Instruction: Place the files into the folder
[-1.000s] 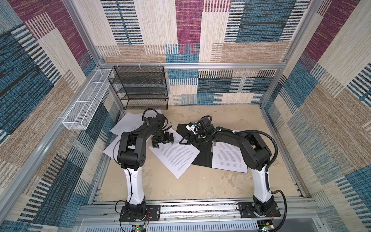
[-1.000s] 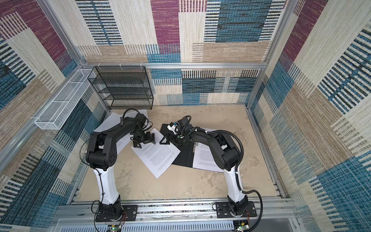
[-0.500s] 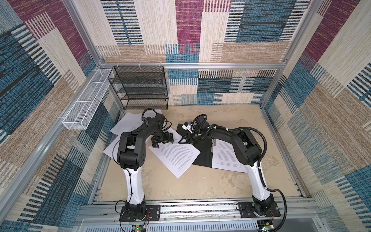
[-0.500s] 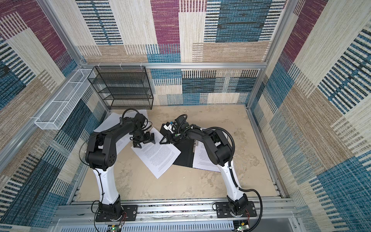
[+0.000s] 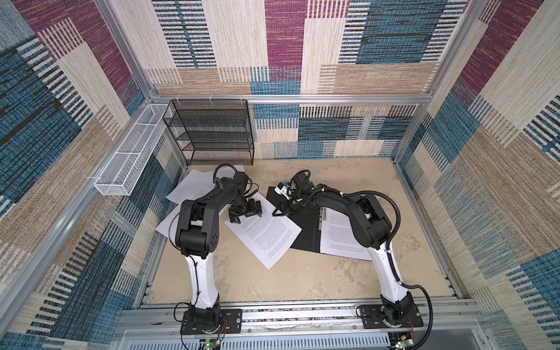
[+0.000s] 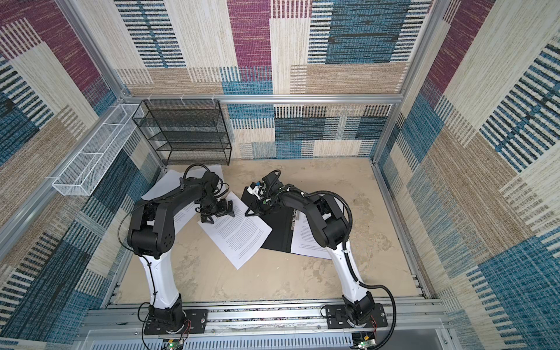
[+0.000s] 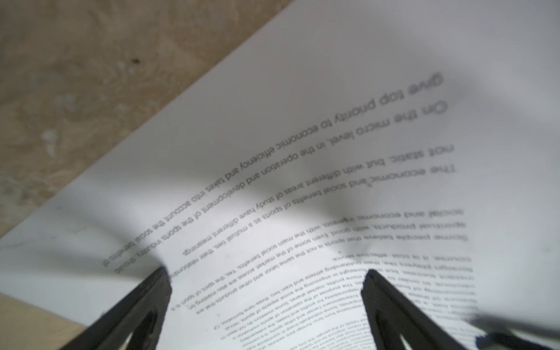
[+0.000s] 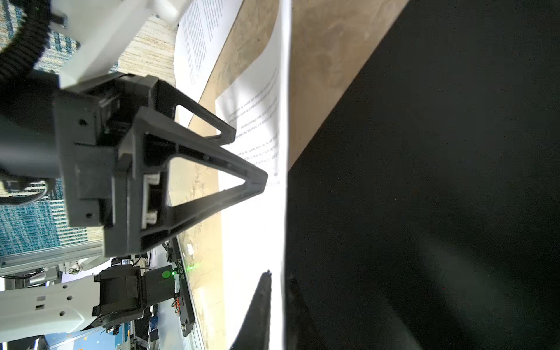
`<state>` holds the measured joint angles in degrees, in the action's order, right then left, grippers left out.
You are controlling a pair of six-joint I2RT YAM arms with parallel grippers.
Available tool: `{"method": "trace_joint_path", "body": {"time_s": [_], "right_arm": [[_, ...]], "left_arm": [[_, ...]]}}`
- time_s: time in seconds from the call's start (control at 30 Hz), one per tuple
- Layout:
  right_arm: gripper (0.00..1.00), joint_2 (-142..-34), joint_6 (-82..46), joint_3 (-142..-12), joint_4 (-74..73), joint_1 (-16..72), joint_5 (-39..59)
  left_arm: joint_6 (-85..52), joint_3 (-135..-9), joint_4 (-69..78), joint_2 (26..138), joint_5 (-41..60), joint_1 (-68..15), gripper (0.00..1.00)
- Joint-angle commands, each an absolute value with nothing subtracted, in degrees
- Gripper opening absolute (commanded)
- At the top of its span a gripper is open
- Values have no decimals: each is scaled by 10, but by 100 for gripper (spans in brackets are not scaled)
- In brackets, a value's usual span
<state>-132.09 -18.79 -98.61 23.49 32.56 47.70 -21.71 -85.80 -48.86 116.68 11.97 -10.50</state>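
Here, the right end effector [image 8: 278,274] is clamped on the edge of a white printed paper sheet [image 5: 266,235], which is laid partly over the open black-lined flat folder [image 5: 306,235] on the beige counter [image 5: 272,281]. The left end effector [image 5: 247,217] is held spread apart just above that sheet.

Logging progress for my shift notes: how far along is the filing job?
Done: one printed sheet lies in the open folder. In hand: the right gripper is shut on the edge of the middle sheet; the left gripper stands open over it. Left: that sheet and the loose sheets farther left.
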Motion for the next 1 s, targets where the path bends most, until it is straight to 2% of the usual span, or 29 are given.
{"method": "trace_joint_path", "body": {"time_s": [0.0, 0.2, 0.37, 0.47, 0.7, 0.83, 0.97], "right_arm": [[0, -1307, -190, -994, 240, 325, 467], [0, -1219, -204, -988, 245, 313, 425], [0, -1082, -248, -882, 225, 241, 375], [0, -986, -252, -794, 243, 178, 356], [0, -783, -210, -633, 347, -23, 299], [0, -749, -187, -597, 392, -122, 220], [0, -770, -167, -575, 391, -140, 144]], "left_arm": [[-201, -859, -494, 1150, 164, -110, 99], [-193, -841, -463, 1036, 262, -119, 99], [-190, -794, -377, 925, 355, -128, 99], [-211, -786, -351, 915, 418, -130, 99], [-237, -785, -344, 912, 461, -131, 99], [-247, -781, -337, 906, 472, -131, 99], [-253, -780, -337, 908, 482, -132, 99]]}}
